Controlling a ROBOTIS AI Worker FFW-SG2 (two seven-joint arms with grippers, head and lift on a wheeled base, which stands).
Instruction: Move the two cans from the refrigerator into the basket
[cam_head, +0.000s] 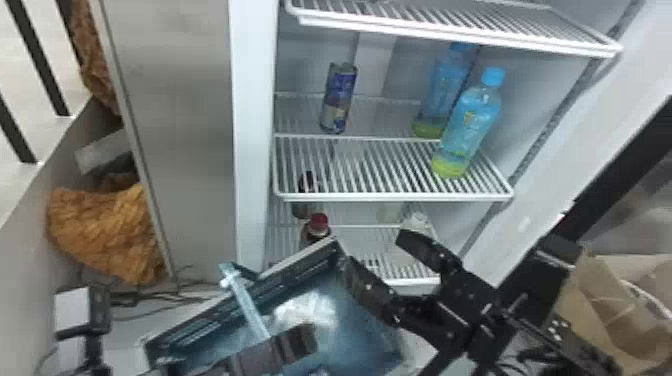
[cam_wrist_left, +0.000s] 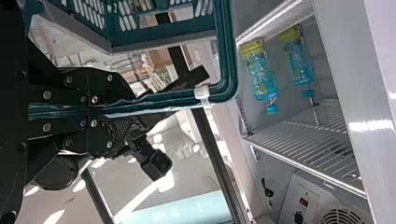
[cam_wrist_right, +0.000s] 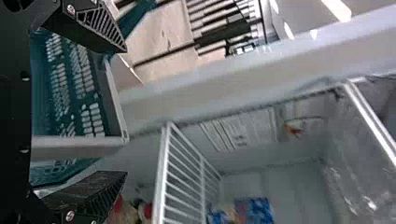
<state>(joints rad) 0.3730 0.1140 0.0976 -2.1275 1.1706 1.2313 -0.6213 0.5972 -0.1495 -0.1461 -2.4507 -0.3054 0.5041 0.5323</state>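
Head view finds the blue-and-silver cylindrical can upright on the white wire shelf, long axis vertical. It lies ahead of your right end effector, leftward and apparently higher. That effector, spread and empty, is the nearer; your left end effector clenches the teal plastic handle. Your right reach should go forward, up and left.

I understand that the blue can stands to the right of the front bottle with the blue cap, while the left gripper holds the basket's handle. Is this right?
Not quite: the head view shows the can to the left of the front bottle, not to the right. The left gripper does hold the handle of the basket.
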